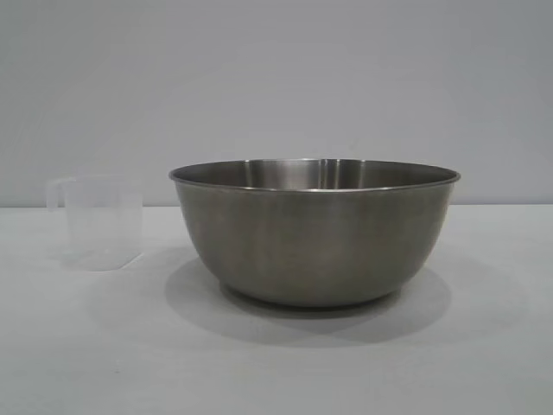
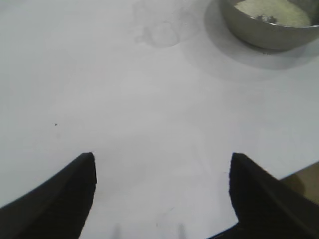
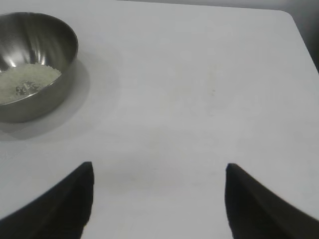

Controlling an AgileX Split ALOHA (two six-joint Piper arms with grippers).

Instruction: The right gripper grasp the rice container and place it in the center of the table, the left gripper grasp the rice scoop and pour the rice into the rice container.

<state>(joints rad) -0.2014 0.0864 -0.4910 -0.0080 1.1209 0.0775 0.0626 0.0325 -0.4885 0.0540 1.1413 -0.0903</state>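
White table [image 1: 484, 363] holds rice container [image 1: 315, 232] beside rice scoop [image 1: 97, 221].

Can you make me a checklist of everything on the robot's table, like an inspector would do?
Surface: white table, bare around the things; one tiny dark speck in the left wrist view.
Job's things: rice container stands upright near the middle with rice already in it; rice scoop stands upright beside it, apart, and looks empty.
Clutter: nothing seen.
Grippers: left gripper and right gripper both hang over bare table, fingers apart, holding nothing, away from both things.
Cables: nothing seen.
Surroundings: plain pale wall behind the table; a table corner shows in the right wrist view.
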